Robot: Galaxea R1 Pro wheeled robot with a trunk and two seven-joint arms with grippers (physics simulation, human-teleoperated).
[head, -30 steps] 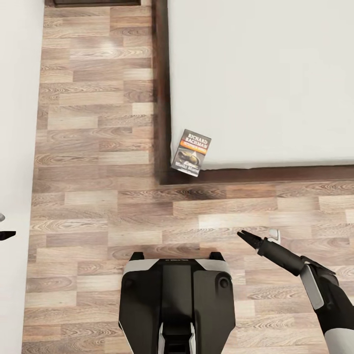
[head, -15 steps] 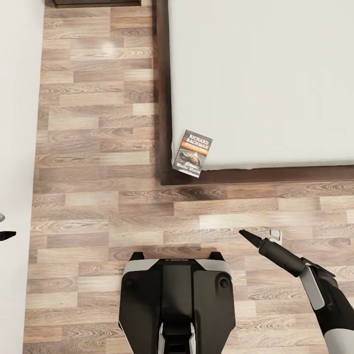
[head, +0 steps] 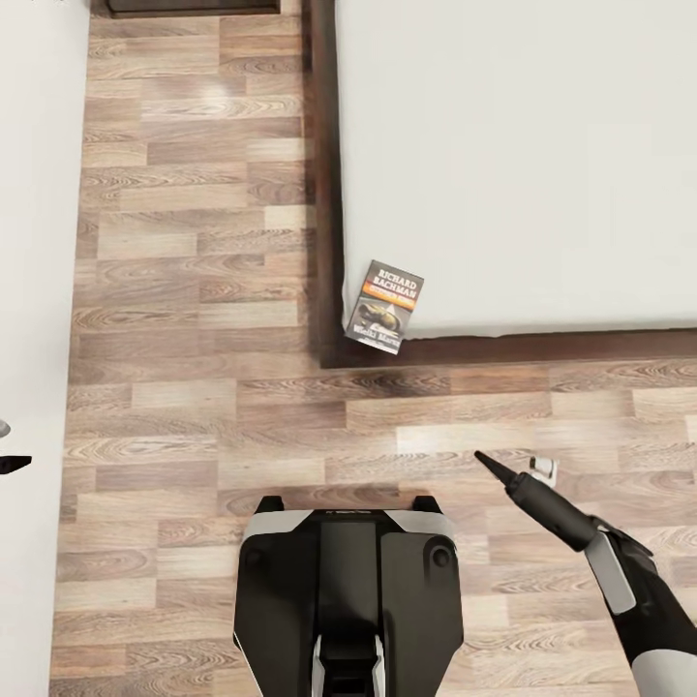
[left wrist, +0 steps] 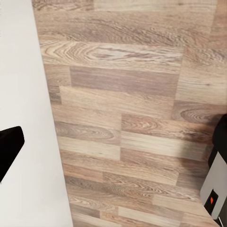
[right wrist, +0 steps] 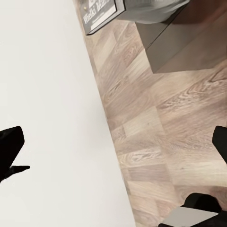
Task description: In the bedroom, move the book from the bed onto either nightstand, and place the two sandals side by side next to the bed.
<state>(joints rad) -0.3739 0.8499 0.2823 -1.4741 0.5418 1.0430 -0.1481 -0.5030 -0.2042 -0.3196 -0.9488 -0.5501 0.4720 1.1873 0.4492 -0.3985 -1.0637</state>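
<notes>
While your robot stood on the brown wood plank floor point(head: 194, 290), the small dark grey paperback book point(head: 385, 306) lay at the near corner of the big bed with the light grey mattress point(head: 523, 165), hanging over its dark brown frame. Your right claw point(head: 487, 464) hung low above the floor, well apart from the book, its two black fingers point(right wrist: 10, 149) spread wide and holding nothing. I could not tell how the left claw point(head: 12, 463) stood.

Your right gripper point(head: 496, 469) hangs over the plank floor point(head: 194, 290), fingers pointing toward the bed point(head: 523, 155). Ahead of it and to its left, well apart, the book point(head: 385, 306) lies tilted on the mattress corner, overhanging the dark frame. Your robot's base point(head: 348, 600) sits left of the claw.
</notes>
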